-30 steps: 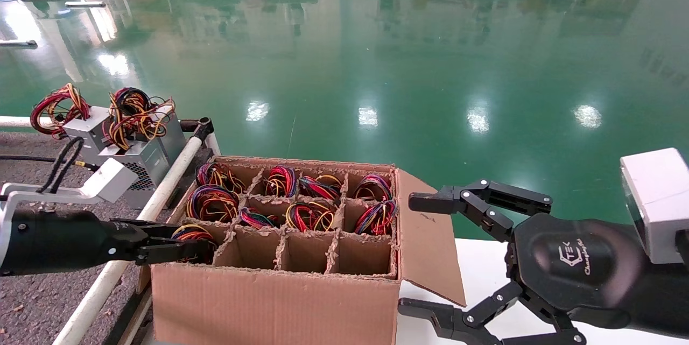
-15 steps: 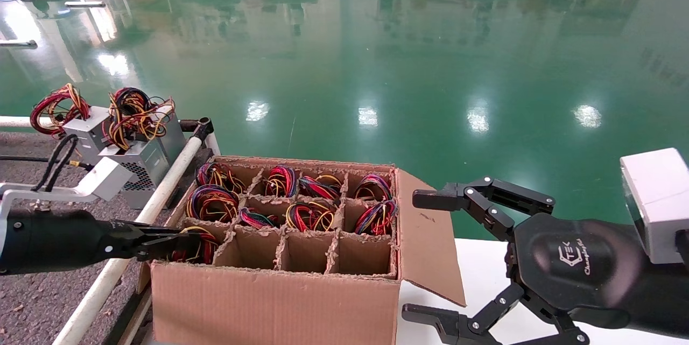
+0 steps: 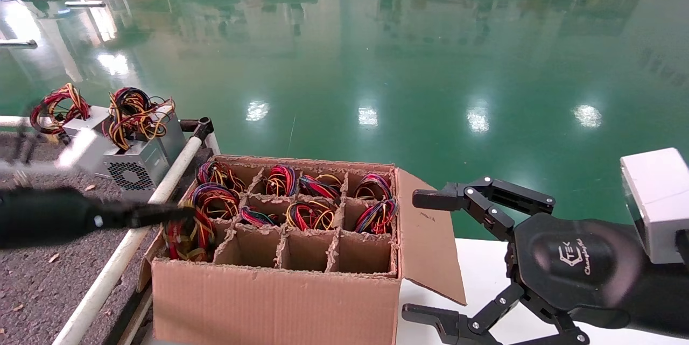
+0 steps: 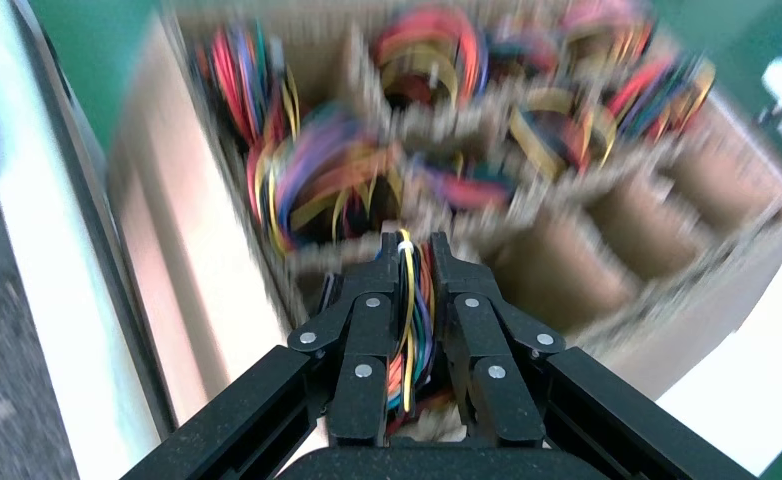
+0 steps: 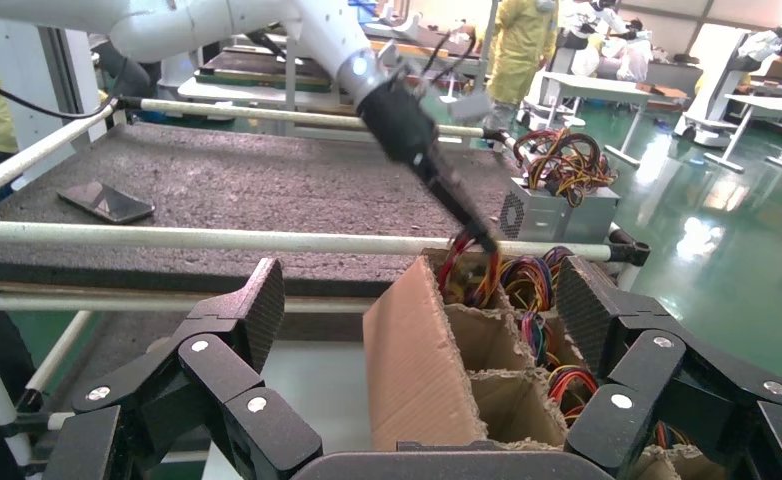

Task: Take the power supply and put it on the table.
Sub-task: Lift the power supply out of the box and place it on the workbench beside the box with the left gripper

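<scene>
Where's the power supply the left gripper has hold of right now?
In the head view the power supply is at the near-left corner cell of the cardboard box, its red wire coil pinched by the left gripper, beside the white rail.

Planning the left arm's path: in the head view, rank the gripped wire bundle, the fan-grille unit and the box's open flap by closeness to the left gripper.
1. Wire bundle, held in the left gripper.
2. Fan-grille unit, behind, on the table.
3. Open flap, across the box, robot's right.

"TEK" logo with smaller script beneath, on right claw housing
</scene>
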Robot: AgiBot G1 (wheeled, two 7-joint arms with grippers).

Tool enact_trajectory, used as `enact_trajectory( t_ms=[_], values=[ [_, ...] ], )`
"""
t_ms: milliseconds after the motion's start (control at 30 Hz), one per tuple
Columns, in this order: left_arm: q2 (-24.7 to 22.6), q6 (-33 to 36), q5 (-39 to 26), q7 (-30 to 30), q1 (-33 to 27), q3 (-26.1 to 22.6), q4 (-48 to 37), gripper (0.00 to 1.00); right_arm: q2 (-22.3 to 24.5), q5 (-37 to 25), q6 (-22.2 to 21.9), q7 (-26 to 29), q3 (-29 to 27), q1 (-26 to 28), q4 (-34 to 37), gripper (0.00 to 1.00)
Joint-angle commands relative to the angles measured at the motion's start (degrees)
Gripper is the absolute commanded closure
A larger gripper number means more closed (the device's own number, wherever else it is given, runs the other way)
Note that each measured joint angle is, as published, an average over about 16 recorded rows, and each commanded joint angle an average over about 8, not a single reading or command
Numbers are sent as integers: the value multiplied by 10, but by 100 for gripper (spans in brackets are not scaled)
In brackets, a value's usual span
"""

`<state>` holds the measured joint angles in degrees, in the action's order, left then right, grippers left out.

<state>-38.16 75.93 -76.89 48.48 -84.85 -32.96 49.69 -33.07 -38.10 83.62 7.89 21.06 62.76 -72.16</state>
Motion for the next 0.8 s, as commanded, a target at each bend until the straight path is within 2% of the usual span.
enact_trajectory(
  t_ms=[33,200,467,633,800],
  values=[
    [2,1,6,8,-10,5,-1,100,0,0,0,0,0,0,0,0],
    [-3,-9,12,29,-55,19,-12,100,0,0,0,0,0,0,0,0],
    [-40,-77,5,22,-137,43,-74,100,0,0,0,0,0,0,0,0],
    [-76,-113,4,-22,-191,56,-140,100,0,0,0,0,0,0,0,0],
    [-117,-159,2,-92,-243,67,-223,100,0,0,0,0,0,0,0,0]
  ],
)
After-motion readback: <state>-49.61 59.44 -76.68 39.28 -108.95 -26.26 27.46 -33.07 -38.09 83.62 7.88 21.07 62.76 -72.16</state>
